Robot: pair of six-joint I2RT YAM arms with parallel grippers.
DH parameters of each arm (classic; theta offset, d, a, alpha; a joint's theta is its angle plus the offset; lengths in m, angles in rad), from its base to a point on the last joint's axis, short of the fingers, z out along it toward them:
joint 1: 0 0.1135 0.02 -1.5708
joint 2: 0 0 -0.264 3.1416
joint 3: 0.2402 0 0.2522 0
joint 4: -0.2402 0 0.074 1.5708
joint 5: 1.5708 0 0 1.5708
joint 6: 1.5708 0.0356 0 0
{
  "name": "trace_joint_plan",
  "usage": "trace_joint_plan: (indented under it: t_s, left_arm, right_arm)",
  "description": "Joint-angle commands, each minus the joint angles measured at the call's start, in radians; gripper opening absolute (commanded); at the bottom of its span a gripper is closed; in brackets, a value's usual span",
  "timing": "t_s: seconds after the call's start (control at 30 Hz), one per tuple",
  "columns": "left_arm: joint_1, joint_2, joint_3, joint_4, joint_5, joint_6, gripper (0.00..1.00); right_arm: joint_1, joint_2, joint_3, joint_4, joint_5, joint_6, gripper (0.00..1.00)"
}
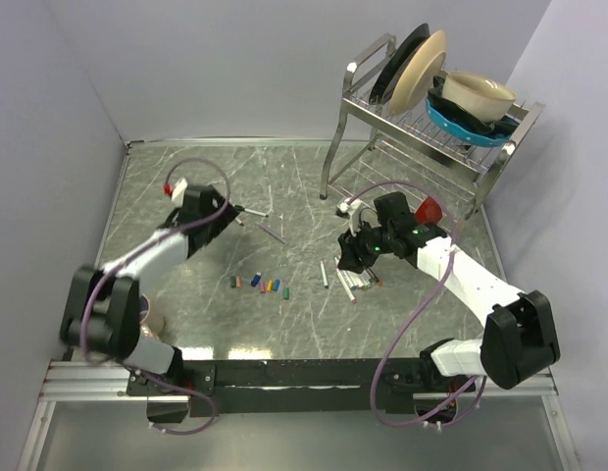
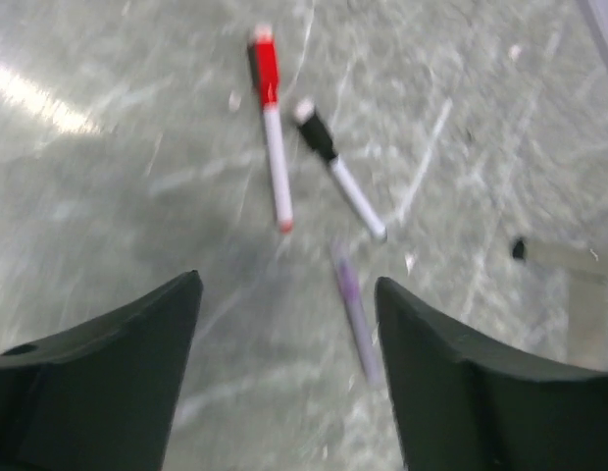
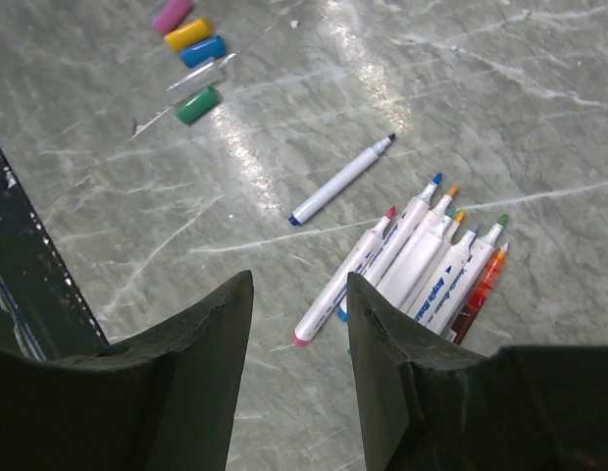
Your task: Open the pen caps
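Several loose pen caps point(image 1: 260, 285) lie in a row near the table's middle front; the right wrist view shows pink point(image 3: 172, 15), yellow point(image 3: 188, 34), blue point(image 3: 203, 51) and green point(image 3: 197, 105) ones. Uncapped white pens point(image 3: 422, 260) lie bunched beside my right gripper point(image 3: 299, 280), which hangs open and empty above the table. In the left wrist view, a pen with a red cap point(image 2: 266, 69) and one with a black cap point(image 2: 316, 135) lie ahead of my left gripper point(image 2: 289, 285). It is open and empty. A blurred purple pen point(image 2: 353, 314) lies by its right finger.
A metal dish rack point(image 1: 431, 118) with plates and bowls stands at the back right. One uncapped blue pen point(image 3: 343, 180) lies apart from the bunch. Walls close the left and back sides of the table point(image 1: 186, 177).
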Motion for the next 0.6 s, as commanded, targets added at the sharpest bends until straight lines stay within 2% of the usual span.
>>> trace_joint_plan:
  t_s: [0.0,0.1,0.17,0.23,0.57]
  left_arm:
    - [0.025,0.198,0.253,-0.186,0.023,0.043,0.69]
    - [0.026,0.33,0.388,-0.273,-0.015,0.058,0.58]
    - [0.026,0.408,0.471,-0.316,-0.037,0.063,0.56]
    - [0.026,0.476,0.523,-0.388,-0.046,0.066,0.5]
    - [0.026,0.596,0.623,-0.433,-0.026,0.115,0.43]
  right_arm:
    - [-0.005,-0.046,0.032,-0.021,-0.053,-0.031,0.51]
    - [-0.005,-0.064,0.032,-0.021,-0.059,-0.031,0.51]
    - [-0.005,-0.073,0.03,-0.021,-0.063,-0.029,0.51]
    - [-0.005,-0.078,0.03,-0.018,-0.065,-0.028,0.51]
    - [-0.004,-0.08,0.033,-0.02,-0.073,-0.023,0.51]
